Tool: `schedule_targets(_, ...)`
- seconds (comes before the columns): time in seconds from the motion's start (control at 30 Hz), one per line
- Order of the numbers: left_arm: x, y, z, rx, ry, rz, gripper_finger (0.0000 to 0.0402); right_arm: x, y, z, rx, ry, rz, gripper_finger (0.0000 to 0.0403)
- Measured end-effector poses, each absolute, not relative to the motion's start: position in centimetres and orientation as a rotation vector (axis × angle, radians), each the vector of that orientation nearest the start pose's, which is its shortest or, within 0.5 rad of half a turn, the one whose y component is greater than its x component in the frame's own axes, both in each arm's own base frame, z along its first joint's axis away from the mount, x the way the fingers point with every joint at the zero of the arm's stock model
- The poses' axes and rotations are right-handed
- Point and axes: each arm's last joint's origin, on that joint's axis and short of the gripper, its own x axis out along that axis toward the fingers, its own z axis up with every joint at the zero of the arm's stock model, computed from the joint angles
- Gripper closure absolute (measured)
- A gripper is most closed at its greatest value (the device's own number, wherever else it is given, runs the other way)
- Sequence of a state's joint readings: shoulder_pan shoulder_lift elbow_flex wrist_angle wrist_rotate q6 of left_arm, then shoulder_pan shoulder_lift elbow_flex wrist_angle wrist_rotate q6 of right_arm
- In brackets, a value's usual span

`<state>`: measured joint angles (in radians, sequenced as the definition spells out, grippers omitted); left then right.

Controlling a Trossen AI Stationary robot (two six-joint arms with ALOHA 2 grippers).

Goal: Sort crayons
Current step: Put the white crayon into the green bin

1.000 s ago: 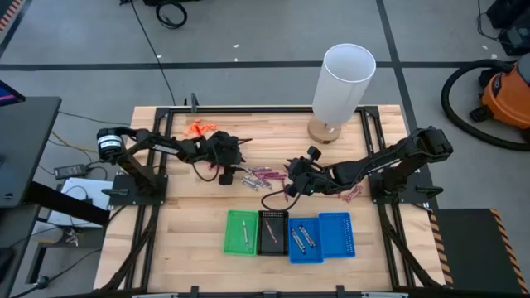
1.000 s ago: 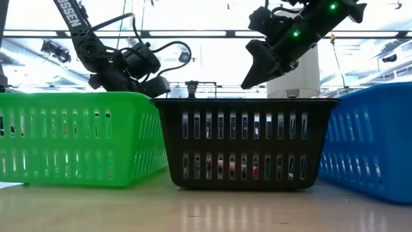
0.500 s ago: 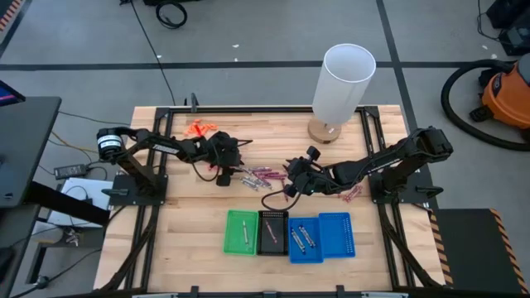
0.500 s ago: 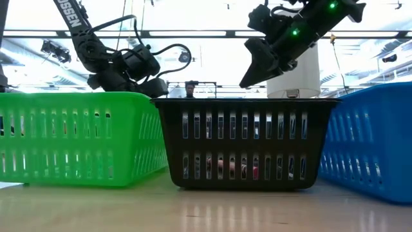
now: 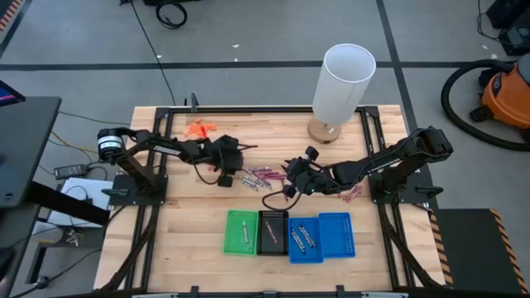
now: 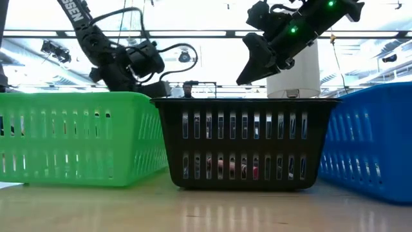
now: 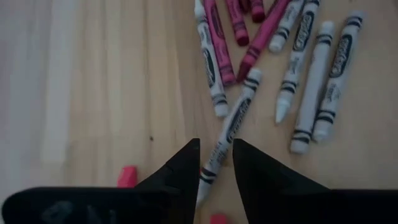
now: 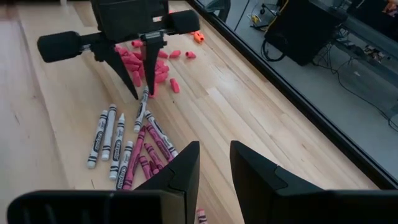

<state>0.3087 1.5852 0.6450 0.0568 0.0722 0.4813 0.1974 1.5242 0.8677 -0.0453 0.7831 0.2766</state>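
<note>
Loose crayons, grey and maroon-pink, lie flat on the wooden table between the two arms. In the left wrist view one grey crayon reaches back between the fingers of my left gripper, which slants down over the pile's left end. Its fingers are open, one on each side of that crayon's end. The right wrist view shows this gripper from the front. My right gripper hangs open above the pile's right end with nothing between its fingertips. My left gripper has its two fingers on either side of the grey crayon's near end, slanting down from above. The crayon runs aslant through the gap and lies flat on the table. Whether the fingers touch it I cannot tell.
At the near side stand a green tray, a black tray and two blue trays, some with crayons in them. A tall white cylinder stands at the back. Orange bits and coral-pink bits lie behind my left gripper.
My left gripper has tipped and turned a little over the left end of the crayon pile, and its body stands slightly higher in the low view. The crayons lie as before.
</note>
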Motion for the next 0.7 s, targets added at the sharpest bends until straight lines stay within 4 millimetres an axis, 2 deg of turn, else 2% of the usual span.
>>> schedule_targets(0.37, 28.3, 8.3, 15.1, 0.343, 0.998, -0.059, 0.0299, 30.5, 4.0, 20.9, -0.073, 0.538, -0.62, 0.0305)
schedule_targets(0.57, 30.8, 7.7, 13.9, 0.353, 1.171, -0.151, 0.0299, 30.6, 4.1, 21.0, -0.072, 0.527, -0.615, 0.0305)
schedule_targets(0.7, 31.9, 7.7, 13.7, 0.37, 1.2, -0.167, 0.0299, 30.6, 4.1, 21.0, -0.069, 0.53, -0.605, 0.0305)
